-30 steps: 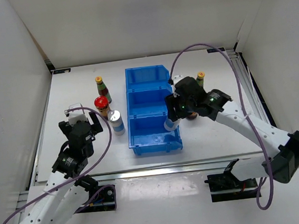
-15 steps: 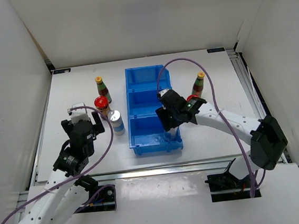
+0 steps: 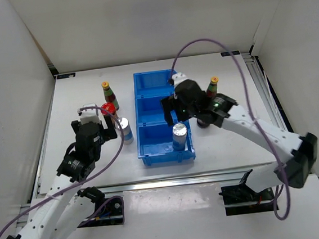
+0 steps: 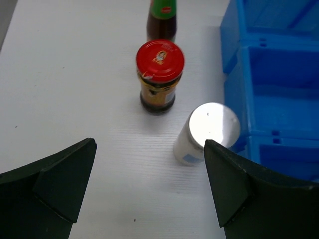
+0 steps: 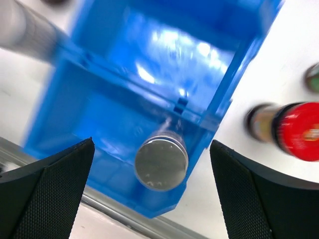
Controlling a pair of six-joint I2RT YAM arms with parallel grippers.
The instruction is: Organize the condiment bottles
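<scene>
Top external: blue bin (image 3: pixel 144 81) mid-table, three compartments in a row, near to far.
Shaker in bin (image 3: pixel 179 135): near compartment, right side, upright, silver cap up, long axis vertical.
Right gripper (image 5: pixel 152 144): above that shaker, fingers spread wide, holding nothing.
Left shaker (image 4: pixel 207 132): on table (image 3: pixel 79 104) just beside bin's left wall, upright, cap up.
Left jar (image 4: pixel 160 74): upright, red lid up, just beyond Left shaker.
Left slim bottle (image 3: pixel 109 95): upright behind Left jar, cap up.
Left gripper (image 4: pixel 149 144): fingers spread wide, empty, on the near side of jar and shaker, apart from both.
Right slim bottle (image 3: pixel 213 86): upright, right of bin.
Right jar (image 5: pixel 294 130): just right of bin, mostly hidden by arm in top view.
</scene>
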